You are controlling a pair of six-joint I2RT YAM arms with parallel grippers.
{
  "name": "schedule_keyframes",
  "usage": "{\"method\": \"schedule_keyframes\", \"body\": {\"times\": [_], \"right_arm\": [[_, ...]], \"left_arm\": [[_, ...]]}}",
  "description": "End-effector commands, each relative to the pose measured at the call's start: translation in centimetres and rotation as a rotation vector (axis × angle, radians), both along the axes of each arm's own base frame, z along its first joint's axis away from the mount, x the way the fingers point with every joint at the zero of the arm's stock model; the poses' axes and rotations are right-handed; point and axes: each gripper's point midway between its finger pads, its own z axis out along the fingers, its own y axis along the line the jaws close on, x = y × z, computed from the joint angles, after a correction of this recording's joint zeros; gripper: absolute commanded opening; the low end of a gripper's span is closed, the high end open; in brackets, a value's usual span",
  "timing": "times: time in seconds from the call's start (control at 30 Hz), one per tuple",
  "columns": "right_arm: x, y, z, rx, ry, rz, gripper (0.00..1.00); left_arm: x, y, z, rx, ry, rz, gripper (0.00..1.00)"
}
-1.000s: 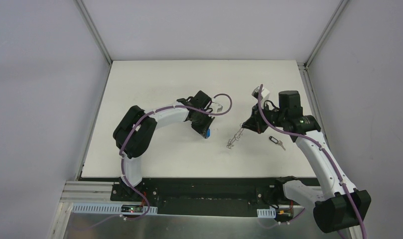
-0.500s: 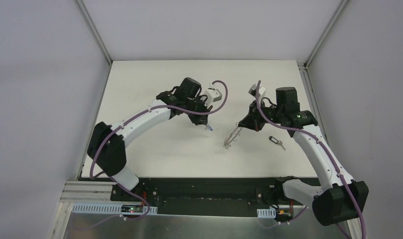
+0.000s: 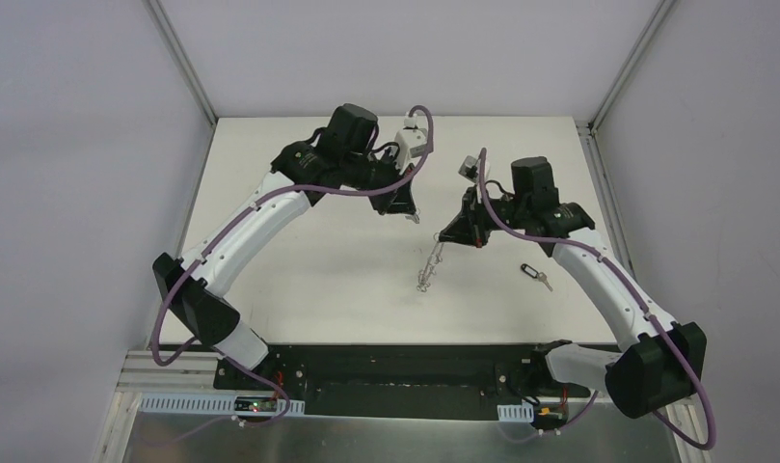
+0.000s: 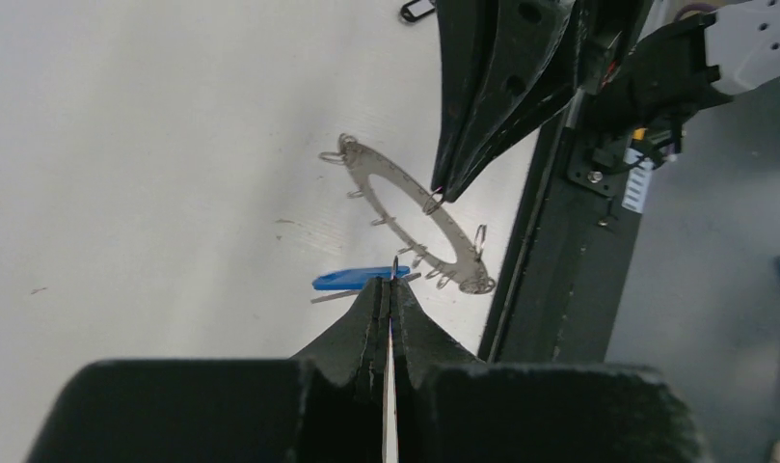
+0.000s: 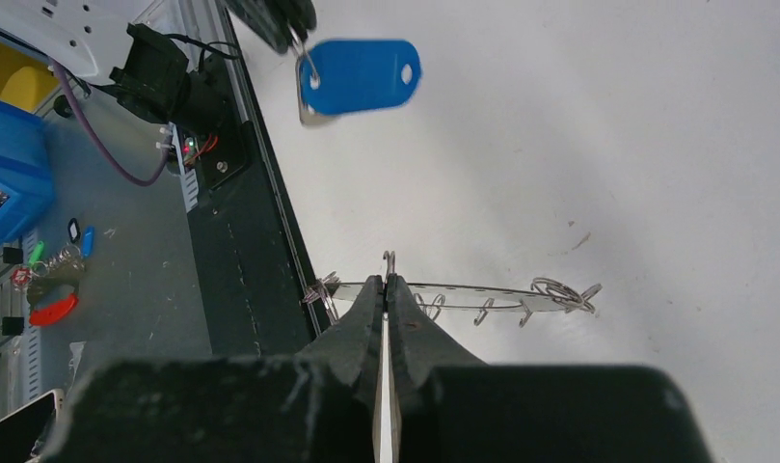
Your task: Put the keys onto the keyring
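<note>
Since the earlier frame both arms have swung toward the middle of the top view. Your left arm has stretched out and lifted its key, and your right arm has carried the ring leftward to meet it.

Your left tool [image 4: 390, 285] is pressed together on the small wire loop of the blue key [image 5: 359, 75], so the key dangles free below the tips. That looks deliberate: with the head and blade hanging clear, only the loop has to be steered.

Your right tool [image 5: 387, 282] is also pinched shut, on one wire loop at the edge of the keyring [image 4: 374, 169]. The ring hangs tilted from that single point, just right of centre in the top view. I cannot tell whether its lower end touches the tabletop [image 3: 299, 270]. Held by one loop, the others along the rim stay exposed — free places for a key to go.

Key and ring are near each other but apart; nothing is threaded yet.

The black key [image 3: 533, 275] lies flat on the tabletop, right of centre, well clear of both tools.

As I judge it, a ring hanging from one loop can swing, so bring the blue key in slowly — a nudge could turn the target loop away.
</note>
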Motion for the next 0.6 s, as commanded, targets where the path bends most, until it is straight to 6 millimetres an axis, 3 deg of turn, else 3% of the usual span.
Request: {"method": "schedule_keyframes", "body": {"times": [0.0,0.23,0.57], "right_arm": [[0.6,1.5,4.3,0.085,-0.113,0.038,0.0],[0.2,1.8,5.5,0.109,-0.148,0.06,0.0],[0.2,2.4,5.5,0.106,-0.16,0.065,0.0]], "left_arm": [[-2.8,-0.5,-0.1,0.005,0.221,-0.056,0.0],[-2.7,-1.1,-0.6,-0.019,0.226,-0.07,0.0],[-2.9,-2.0,-1.5,-0.003,0.232,-0.096,0.0]]}}
